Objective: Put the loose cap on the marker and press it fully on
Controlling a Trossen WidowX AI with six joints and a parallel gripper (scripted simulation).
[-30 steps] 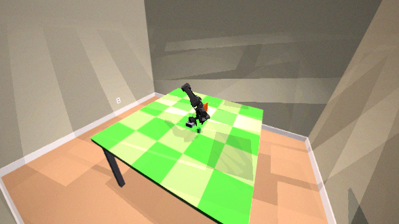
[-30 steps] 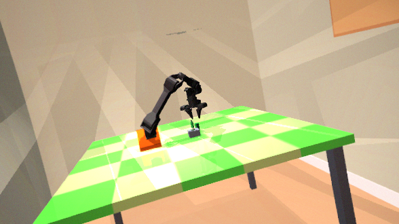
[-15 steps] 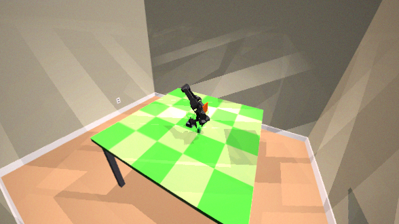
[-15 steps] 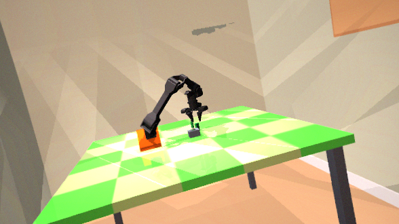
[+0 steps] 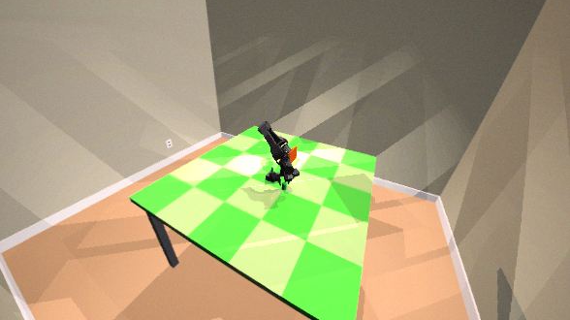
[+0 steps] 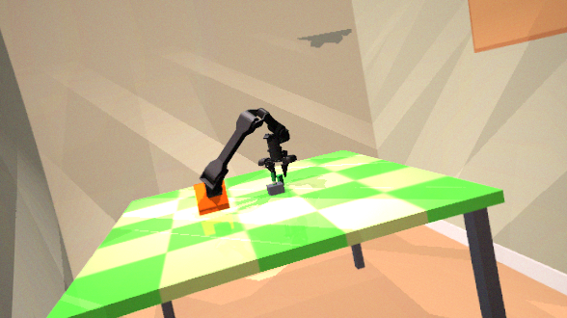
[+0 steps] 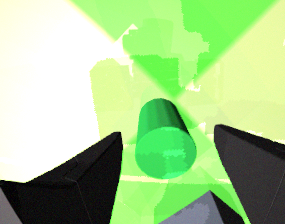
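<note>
The green cap (image 7: 165, 152) (image 5: 284, 186) stands upright on the table, between the spread fingers in the wrist view and touching neither. My gripper (image 7: 167, 136) (image 6: 279, 174) is open and points down, its fingertips low around the cap's upper part. The grey holder block (image 6: 276, 188) (image 7: 193, 212) is close beside the cap; only its corner shows at the bottom of the wrist view. The thin green marker (image 6: 273, 175) stands in the block, partly lost against the fingers, and is outside the wrist view. In the top view the arm hides most of the block.
The checkered green and cream table (image 5: 334, 249) (image 6: 410, 209) carries the arm's orange base plate (image 6: 212, 205) (image 5: 293, 154). The holder block and marker are the nearest obstacles to the fingers. The arm's shadow falls around the cap.
</note>
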